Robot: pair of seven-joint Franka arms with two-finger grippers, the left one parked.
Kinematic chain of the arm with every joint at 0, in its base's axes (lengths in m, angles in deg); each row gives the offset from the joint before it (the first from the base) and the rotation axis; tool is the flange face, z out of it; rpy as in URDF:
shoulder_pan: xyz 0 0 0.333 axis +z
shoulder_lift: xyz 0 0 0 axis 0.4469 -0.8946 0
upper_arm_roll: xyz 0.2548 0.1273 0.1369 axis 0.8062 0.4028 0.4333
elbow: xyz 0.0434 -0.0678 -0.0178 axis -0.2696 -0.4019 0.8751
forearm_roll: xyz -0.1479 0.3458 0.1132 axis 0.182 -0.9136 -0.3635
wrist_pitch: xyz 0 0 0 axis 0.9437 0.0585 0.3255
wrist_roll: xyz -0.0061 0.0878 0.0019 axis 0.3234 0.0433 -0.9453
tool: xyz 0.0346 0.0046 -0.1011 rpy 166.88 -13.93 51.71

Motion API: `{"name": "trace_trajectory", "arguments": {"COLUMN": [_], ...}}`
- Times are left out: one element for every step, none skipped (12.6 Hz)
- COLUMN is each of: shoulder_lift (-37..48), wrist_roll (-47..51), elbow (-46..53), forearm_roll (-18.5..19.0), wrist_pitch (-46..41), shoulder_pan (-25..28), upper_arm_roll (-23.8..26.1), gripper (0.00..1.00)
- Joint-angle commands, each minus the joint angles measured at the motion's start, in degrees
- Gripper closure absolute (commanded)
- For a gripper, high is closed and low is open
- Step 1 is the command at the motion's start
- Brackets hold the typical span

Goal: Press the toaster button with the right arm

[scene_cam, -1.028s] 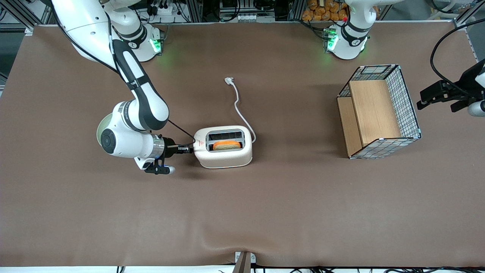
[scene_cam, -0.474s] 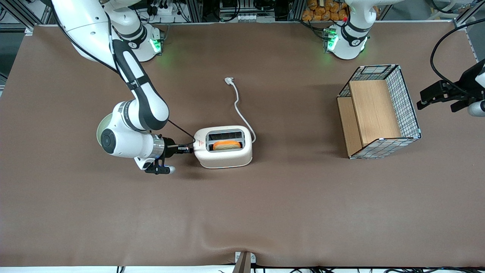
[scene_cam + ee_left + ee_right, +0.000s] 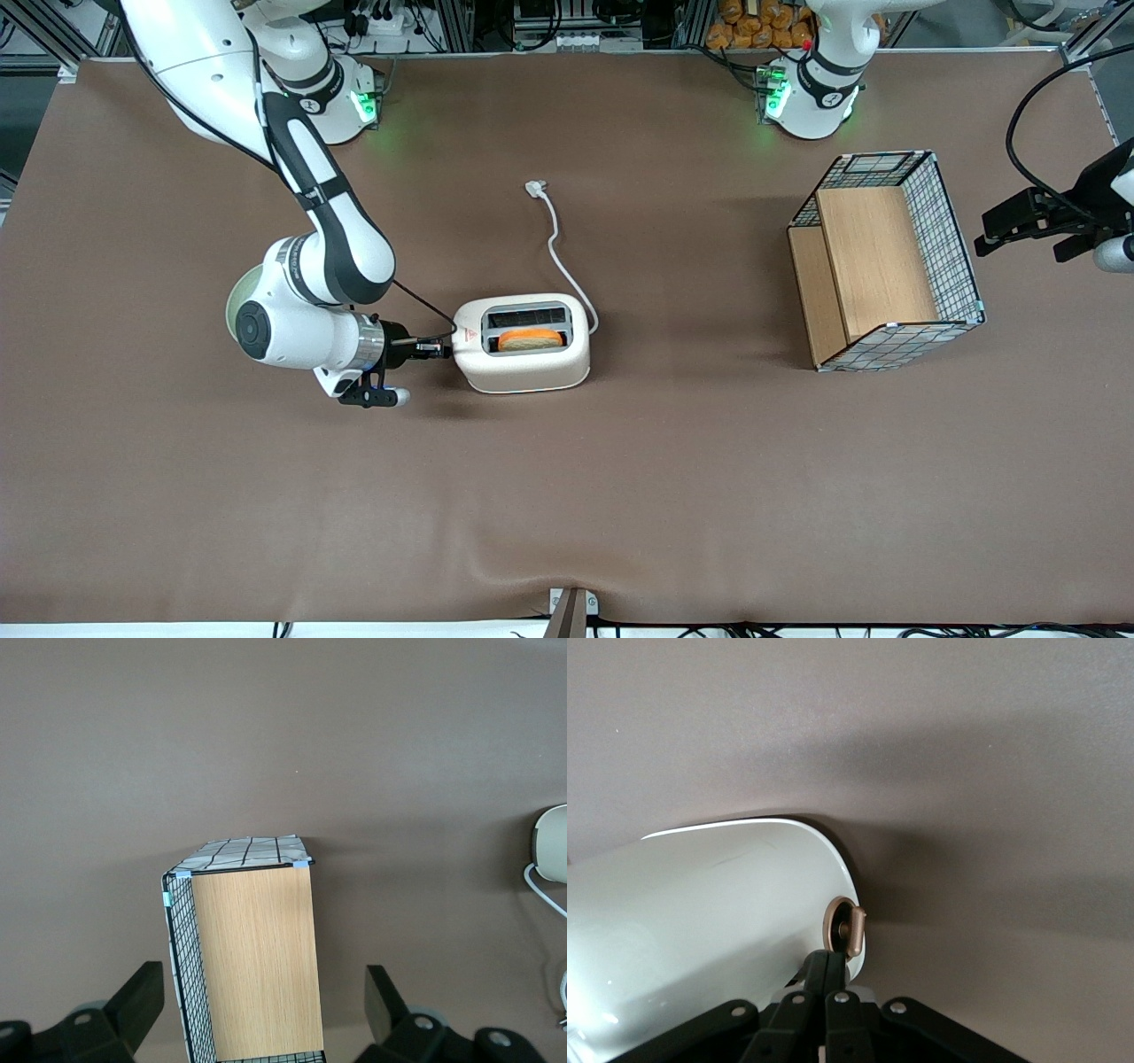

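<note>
Touching, seemingly, the toaster button (image 3: 849, 927): the gripper (image 3: 829, 966), fingers pressed together.

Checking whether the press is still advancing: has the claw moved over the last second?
No. The claw sits closed at the toaster's narrow end, same spot relative to it as before.

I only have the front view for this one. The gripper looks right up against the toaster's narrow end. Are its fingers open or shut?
Observer: Shut. In the right wrist view the gripper has both fingers pressed together into one point.
Operator: Is there a button where it points?
Observer: Yes. The toaster button, a small round knob on the rounded end of the toaster, sits right beside the fingertips.
Operator: Are they touching it?
Observer: The tips reach the knob's rim. I cannot tell whether it is pushed in.
</note>
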State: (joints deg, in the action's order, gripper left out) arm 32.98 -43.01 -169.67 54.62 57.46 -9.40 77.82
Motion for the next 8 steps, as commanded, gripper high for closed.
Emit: {"name": "trace_trajectory", "arguments": {"shoulder_lift": [-1.1, -1.2, -1.2, -1.2, -1.2, -1.3, -1.4, -1.4], "wrist_roll": [-1.8, -1.5, -1.2, -1.2, -0.8, -0.6, -0.4, -0.5], "elbow": [1.5, 2.6, 3.5, 4.3, 5.2, 6.0, 6.6, 7.2], "forearm_roll": [-1.5, -1.6, -1.6, -1.7, -1.7, -1.7, -1.6, -1.6], "wrist_pitch": [-1.4, -3.9, -5.8, -7.0, -7.5, -8.7, -10.0, -10.3], "shoulder_pan": [-1.3, -2.3, -2.7, -2.8, -3.5, -4.1, -4.3, -4.6], "upper_arm_roll": [-0.3, -0.2, -0.2, -0.3, -0.3, -0.3, -0.4, -0.4], "gripper": [1.0, 1.0, 1.0, 1.0, 0.95, 0.59, 0.01, 0.0]}}
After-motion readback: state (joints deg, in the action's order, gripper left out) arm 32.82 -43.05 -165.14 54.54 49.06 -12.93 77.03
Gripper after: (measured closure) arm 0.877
